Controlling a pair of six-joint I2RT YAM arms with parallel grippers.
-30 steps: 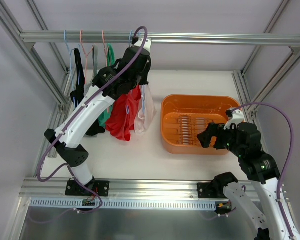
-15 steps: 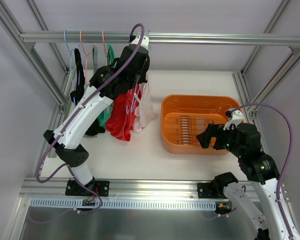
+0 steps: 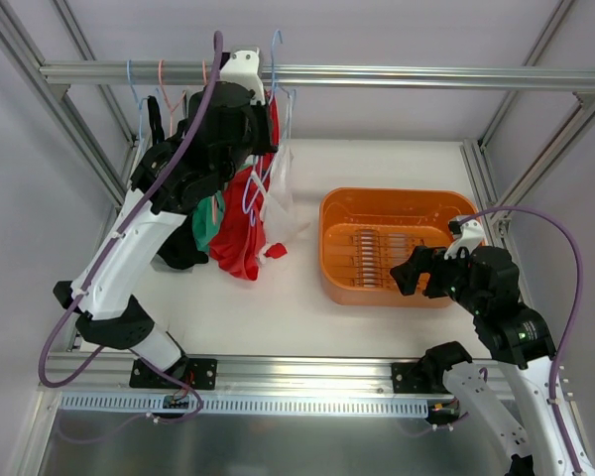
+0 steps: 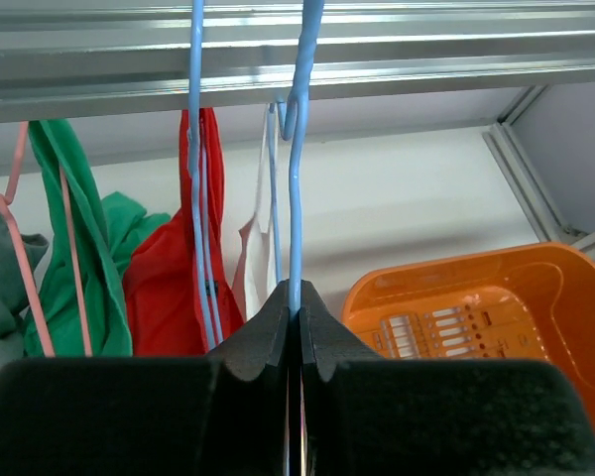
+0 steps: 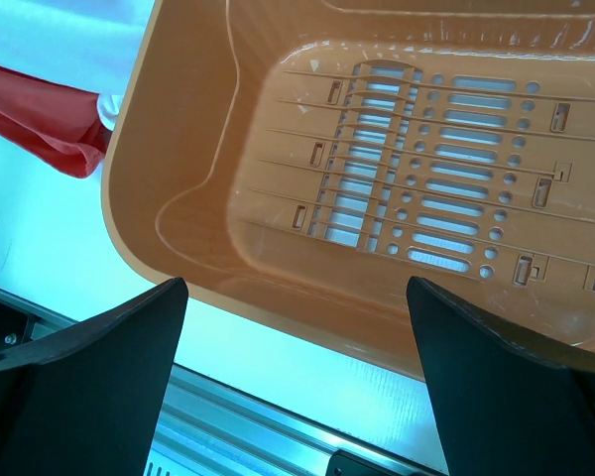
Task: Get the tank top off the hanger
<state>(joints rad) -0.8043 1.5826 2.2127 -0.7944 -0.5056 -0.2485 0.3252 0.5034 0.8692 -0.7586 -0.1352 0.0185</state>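
Tank top (image 3: 283, 203) update: the white one hangs at about 11 o'clock in the overhead view, under the rail (image 3: 426, 75) and just right of the red top (image 3: 240, 233).

Big change in the last second. The left gripper (image 4: 297, 302) went from part-open down among the clothes to clenched tight on the blue hanger (image 4: 297, 198) wire, and the arm has swung up toward 12 o'clock. The hook now shows past the rail, so I reckon the hanger is coming off it. That would get the top clear of its neighbours before stripping it.

The right gripper (image 5: 293, 297) hasn't budged. Its fingers are spread wide with nothing in them, over the orange basket (image 3: 387, 300) at 3 o'clock.

View differences: the left wrist camera shows the pinch on the wire dead clear, plus a green top (image 4: 50, 178) at 9 o'clock. Overhead, the arm hides that grip completely, but you get the hook position instead.

Honestly, I can't tell from either view whether the white top is on the gripped hanger or on the one beside it.
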